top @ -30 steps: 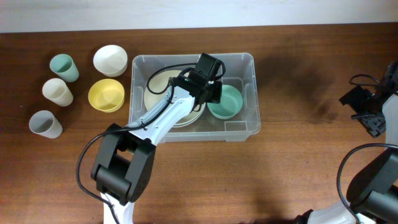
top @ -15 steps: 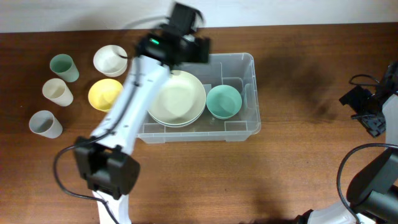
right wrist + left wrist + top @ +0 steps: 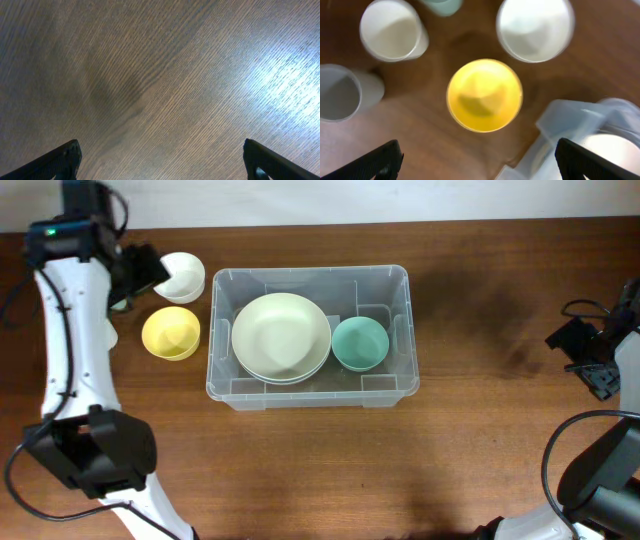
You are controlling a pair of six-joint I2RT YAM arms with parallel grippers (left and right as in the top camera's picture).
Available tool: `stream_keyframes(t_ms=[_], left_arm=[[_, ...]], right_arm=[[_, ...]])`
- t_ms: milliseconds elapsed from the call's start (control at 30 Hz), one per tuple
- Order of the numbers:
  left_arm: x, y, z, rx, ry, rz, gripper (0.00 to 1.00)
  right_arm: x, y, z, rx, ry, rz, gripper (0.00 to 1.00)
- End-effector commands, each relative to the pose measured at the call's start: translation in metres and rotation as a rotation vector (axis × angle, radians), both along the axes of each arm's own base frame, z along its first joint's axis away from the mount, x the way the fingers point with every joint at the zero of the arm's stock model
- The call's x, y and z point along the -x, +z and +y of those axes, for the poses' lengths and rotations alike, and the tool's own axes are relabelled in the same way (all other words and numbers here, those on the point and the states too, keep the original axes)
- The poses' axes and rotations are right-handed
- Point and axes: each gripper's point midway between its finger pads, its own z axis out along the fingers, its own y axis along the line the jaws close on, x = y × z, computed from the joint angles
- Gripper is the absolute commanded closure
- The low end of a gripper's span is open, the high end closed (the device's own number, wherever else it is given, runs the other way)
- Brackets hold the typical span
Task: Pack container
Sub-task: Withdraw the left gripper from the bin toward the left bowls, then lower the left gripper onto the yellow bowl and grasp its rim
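Observation:
The container (image 3: 300, 272), a large clear bin, stands mid-table with a stack of cream bowls (image 3: 280, 337) and a green bowl (image 3: 360, 343) inside it. Left of it sit a yellow bowl (image 3: 171, 332) and a white bowl (image 3: 185, 276). My left gripper (image 3: 148, 270) hovers open and empty above them. In the left wrist view the yellow bowl (image 3: 485, 95) lies ahead of the left gripper (image 3: 480, 162), the white bowl (image 3: 535, 27) sits beyond it, and a container corner (image 3: 580, 135) is at right. My right gripper (image 3: 590, 355) is open at the far right edge.
A cream cup (image 3: 392, 32), a grey cup (image 3: 342, 92) and a green cup (image 3: 440, 5) stand left of the bowls; my left arm (image 3: 70, 330) hides them from overhead. The right gripper (image 3: 162, 162) sees only bare wooden table (image 3: 160, 75).
My left arm has swung out of the container to the far left, over the bowls and cups. Its jaws have opened and the green bowl stays in the container. The right arm has not moved.

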Motion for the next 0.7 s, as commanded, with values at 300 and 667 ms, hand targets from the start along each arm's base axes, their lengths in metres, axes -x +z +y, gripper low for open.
stream_keyframes(t_ms=[300,667], left_arm=[[0.029,-0.098,0.008,0.127,0.135,0.165,0.01],[0.041,-0.151,0.019,0.152,0.245,0.186,0.01]], right_arm=[[0.0,0.002,0.0,0.005,-0.003,-0.004,0.01],[0.0,0.002,0.0,0.005,-0.003,-0.004,0.01]])
